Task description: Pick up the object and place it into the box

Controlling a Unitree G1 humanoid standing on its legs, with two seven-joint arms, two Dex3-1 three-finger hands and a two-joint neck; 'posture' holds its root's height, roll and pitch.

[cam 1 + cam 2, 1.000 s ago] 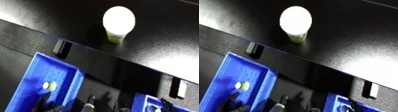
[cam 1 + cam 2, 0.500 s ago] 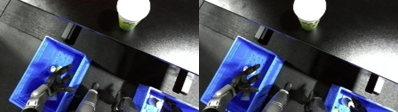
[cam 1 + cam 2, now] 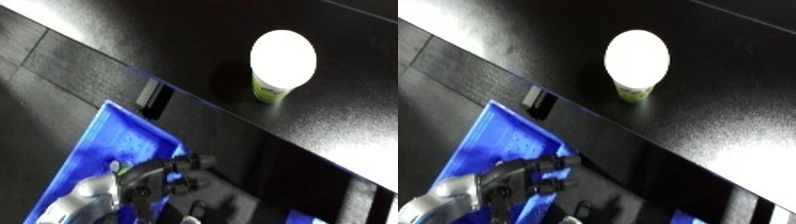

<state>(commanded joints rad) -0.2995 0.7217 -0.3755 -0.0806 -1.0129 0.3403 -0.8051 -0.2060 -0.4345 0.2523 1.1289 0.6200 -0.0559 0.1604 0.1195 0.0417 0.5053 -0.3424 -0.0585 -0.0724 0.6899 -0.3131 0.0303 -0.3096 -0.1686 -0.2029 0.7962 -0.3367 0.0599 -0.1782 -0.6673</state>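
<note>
The left hand has risen over the blue bin, fingers spread and empty — the cup stands untouched on the black worktop, well apart. The right hand's state — I cannot tell.

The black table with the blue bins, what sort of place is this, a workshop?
Probably a robot test bench or lab, not a home: a bare black table, a blue plastic bin below its edge, and one white-lidded cup set out alone.
</note>
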